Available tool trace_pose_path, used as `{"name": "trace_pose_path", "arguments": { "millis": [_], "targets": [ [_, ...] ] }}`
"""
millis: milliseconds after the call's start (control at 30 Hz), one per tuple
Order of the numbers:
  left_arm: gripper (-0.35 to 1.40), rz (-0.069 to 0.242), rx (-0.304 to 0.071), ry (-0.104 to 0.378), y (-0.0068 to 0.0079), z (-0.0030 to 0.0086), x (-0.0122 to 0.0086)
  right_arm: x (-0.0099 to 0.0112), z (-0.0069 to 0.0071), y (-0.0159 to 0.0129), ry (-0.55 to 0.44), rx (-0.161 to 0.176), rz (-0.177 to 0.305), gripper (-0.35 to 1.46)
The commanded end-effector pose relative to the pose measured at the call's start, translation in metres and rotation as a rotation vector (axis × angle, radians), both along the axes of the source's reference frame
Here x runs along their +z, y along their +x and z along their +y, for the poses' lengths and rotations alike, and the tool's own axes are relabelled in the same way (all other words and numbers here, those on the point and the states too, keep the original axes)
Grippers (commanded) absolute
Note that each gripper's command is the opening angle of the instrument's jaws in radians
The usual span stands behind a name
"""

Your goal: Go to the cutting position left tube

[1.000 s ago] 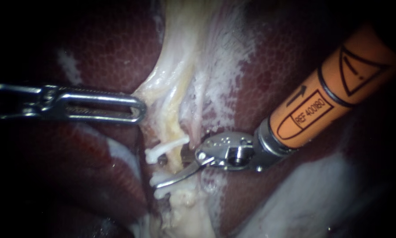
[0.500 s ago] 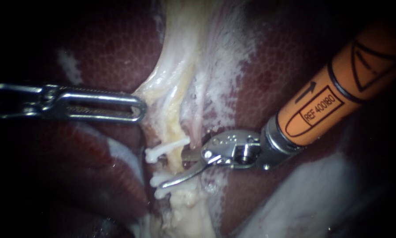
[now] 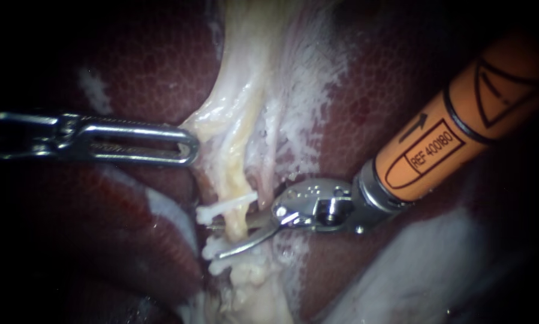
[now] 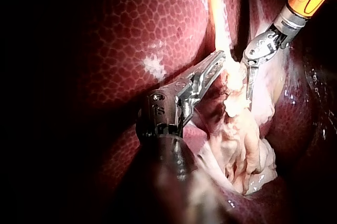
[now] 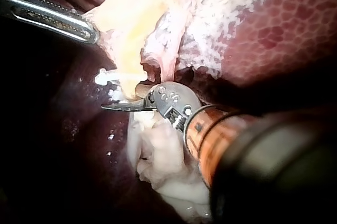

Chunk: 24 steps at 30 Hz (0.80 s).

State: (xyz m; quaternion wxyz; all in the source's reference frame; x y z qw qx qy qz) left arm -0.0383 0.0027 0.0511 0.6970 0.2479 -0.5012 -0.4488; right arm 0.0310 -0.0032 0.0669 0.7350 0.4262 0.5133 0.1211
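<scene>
Right instrument: your two thin, blade-like jaws are standing apart with a clear gap between them and are gripping nothing. The left tube, yellowish, is running straight through that gap. One jaw is passing behind the left tube and the other is crossing in front of it. Both tips are poking out on the side of the left tube away from your right shaft. Can't tell if either jaw is actually touching the left tube.

One white clip is sitting across the left tube just beside the jaws, on the side toward the fanned-out pale tissue. The lower clips, also white, are sitting across the left tube on the other side of the jaws, the nearest one just beside the front jaw. So your jaws are sitting on the left tube between clips.

A pinkish tube is lying just beside the left tube on your right shaft's side, ending near the jaw hinge. Further out along the shaft from the left tube, the metal wrist is leading into the orange sleeve.

Left instrument: its long slotted jaws are lying closed on the edge of the pale tissue. That grip is further up the left tube, past the white clip and well apart from your right jaws, on the opposite side of the left tube. The pale tissue is tenting toward the jaw tip.

Dark red mottled liver is lying on both sides of the left tube.
</scene>
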Motion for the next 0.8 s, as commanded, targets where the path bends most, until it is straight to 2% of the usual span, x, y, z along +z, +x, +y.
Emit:
{"name": "trace_pose_path", "arguments": {
  "millis": [33,800],
  "targets": [
    [-0.35,0.001,-0.001,-0.001,0.0,0.0,0.0,0.0,0.0,0.0001,0.001,-0.001,-0.001,0.33],
    [-0.35,0.001,-0.001,-0.001,0.0,-0.0001,0.0,0.0003,-0.0001,0.0002,0.004,0.0,-0.004,0.33]
  ]
}}
